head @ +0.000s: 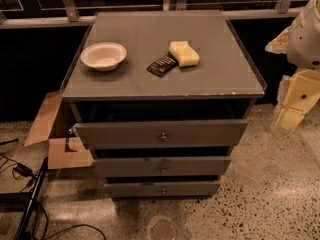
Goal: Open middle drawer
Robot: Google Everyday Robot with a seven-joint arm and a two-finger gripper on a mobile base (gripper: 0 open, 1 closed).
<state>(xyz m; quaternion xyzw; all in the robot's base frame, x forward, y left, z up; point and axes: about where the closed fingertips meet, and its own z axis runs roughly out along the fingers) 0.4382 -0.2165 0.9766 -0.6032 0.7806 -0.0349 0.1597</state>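
Hovering rightward pincer; grey middle drawer

Middle drawer, flat grey front, centre knob, dark gap above, hand far right

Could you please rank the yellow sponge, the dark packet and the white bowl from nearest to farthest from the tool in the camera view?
The tool hangs at the right edge, beside the cabinet.
1. yellow sponge, right of centre on the top.
2. dark packet, just left of the sponge.
3. white bowl, far left.
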